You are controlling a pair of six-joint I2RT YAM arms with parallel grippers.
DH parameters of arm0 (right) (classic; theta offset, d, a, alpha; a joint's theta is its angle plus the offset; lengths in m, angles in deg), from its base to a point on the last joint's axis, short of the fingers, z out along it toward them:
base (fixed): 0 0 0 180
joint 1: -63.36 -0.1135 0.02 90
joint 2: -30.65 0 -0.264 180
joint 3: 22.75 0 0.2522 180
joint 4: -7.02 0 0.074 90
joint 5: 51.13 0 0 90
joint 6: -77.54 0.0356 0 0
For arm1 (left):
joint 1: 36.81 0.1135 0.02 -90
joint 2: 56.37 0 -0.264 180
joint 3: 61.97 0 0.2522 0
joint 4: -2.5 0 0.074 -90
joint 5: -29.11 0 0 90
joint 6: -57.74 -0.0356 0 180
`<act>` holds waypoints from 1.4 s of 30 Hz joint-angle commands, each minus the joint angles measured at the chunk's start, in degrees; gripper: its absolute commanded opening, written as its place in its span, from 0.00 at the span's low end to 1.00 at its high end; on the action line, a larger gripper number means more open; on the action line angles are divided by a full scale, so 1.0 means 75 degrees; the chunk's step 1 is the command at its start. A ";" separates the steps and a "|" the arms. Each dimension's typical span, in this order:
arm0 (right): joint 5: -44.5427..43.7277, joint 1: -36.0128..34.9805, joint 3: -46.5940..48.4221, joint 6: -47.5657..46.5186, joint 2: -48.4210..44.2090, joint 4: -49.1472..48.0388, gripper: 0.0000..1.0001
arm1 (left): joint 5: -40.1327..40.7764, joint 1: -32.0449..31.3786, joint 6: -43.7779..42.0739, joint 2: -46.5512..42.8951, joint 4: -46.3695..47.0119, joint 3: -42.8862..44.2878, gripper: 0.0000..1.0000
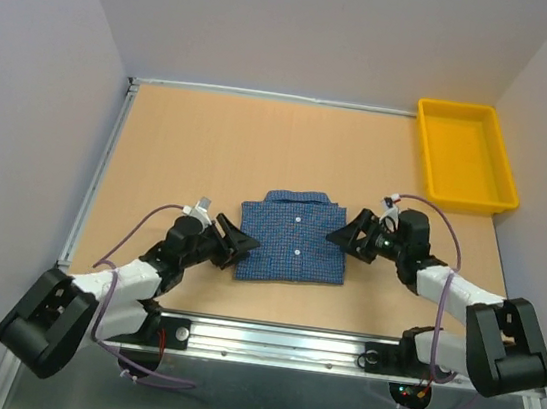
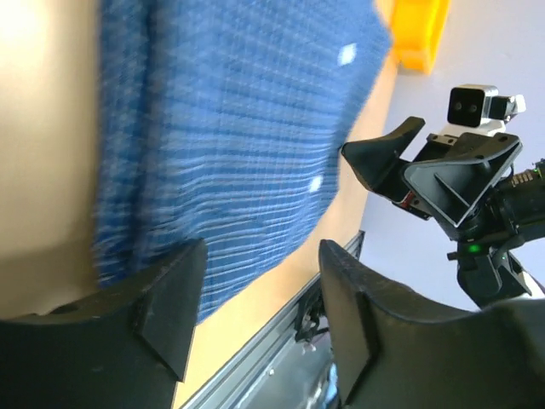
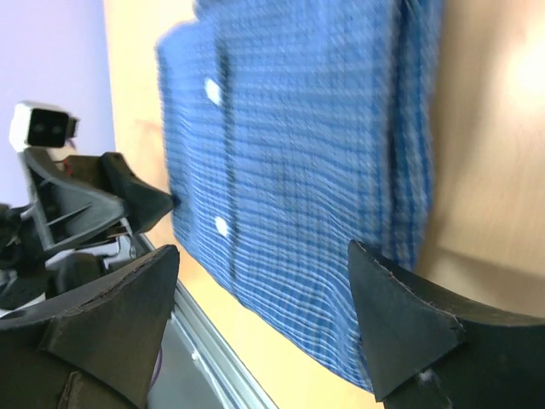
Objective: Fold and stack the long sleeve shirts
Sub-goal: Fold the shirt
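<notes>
Showing blurred wrist views: folded blue check shirt (image 1: 292,238), buttons up, between left gripper (image 1: 243,242) and right gripper (image 1: 338,234), both parted, holding nothing.

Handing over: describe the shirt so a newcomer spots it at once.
On the wooden table, look between the left gripper and right gripper. The shirt lies there, folded flat. Its blue check and white buttons set it apart from the yellow tray.

One blue checked shirt (image 1: 292,238), one yellow tray (image 1: 458,108), and two grippers: left gripper (image 1: 238,243), right gripper (image 1: 342,232).
</notes>
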 commanded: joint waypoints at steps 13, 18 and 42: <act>0.0136 0.0056 0.3385 0.0648 0.2716 -0.1346 0.85 | -0.0115 0.0891 -0.1760 0.2803 -0.0438 0.3957 0.73; -0.0262 0.0091 0.3268 0.0508 0.4018 -0.1700 0.85 | -0.0221 0.1312 -0.1877 0.4058 -0.0040 0.3935 0.70; -0.2641 0.0642 0.2847 -0.1859 0.0295 0.3420 1.00 | 0.4314 -0.0959 -0.4926 0.2946 -0.6777 0.7030 0.80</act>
